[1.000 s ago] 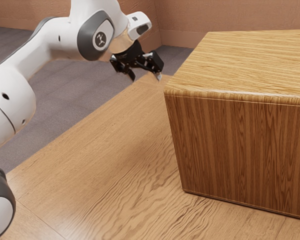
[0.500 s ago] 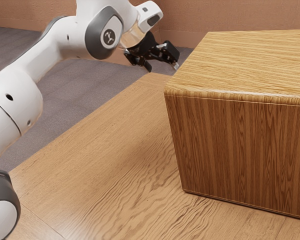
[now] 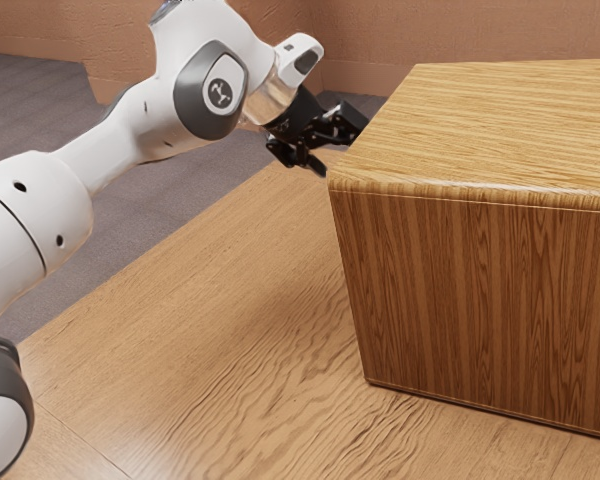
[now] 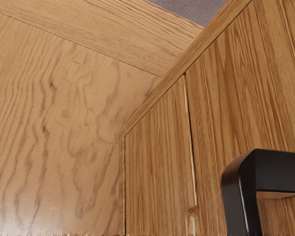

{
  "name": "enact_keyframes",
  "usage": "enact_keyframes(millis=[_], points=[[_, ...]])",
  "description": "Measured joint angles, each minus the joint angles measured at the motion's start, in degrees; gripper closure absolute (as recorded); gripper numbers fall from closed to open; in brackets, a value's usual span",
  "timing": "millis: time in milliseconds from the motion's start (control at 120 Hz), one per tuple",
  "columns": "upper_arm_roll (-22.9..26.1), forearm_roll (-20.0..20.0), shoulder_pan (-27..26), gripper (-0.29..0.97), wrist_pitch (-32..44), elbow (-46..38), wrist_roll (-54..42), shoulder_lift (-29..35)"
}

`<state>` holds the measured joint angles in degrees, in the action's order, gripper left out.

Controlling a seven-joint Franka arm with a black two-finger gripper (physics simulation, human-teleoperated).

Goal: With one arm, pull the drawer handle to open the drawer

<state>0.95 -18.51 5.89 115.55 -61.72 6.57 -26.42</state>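
Pincer (image 3: 320,142) hangs at the upper corner of the wooden cabinet (image 3: 480,250), close against the cabinet face that is turned away from the exterior view. Whether it is open or closed I cannot tell, because that corner hides part of it. Nothing is visibly in its hold. The white arm (image 3: 130,130) reaches to it from above the grey carpeted floor (image 3: 40,90). Seen from the hand, the black drawer handle (image 4: 263,187) sits just ahead of the pincer, standing out from the wood as a bent bar. The drawer front (image 4: 157,172) beside it is marked off by thin seams and looks level with the panel next to it. The cabinet stands on the wooden worktop (image 3: 200,340), which spreads out below the pincer.
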Motion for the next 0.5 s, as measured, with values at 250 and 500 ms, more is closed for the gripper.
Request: enact_keyframes(millis=[250, 500], points=[[0.5, -1.2, 0.1, 0.0, 1.4, -2.4, -0.1, 0.0], [0.6, -1.3, 0.3, 0.0, 1.7, -2.8, -0.1, 0.0]])
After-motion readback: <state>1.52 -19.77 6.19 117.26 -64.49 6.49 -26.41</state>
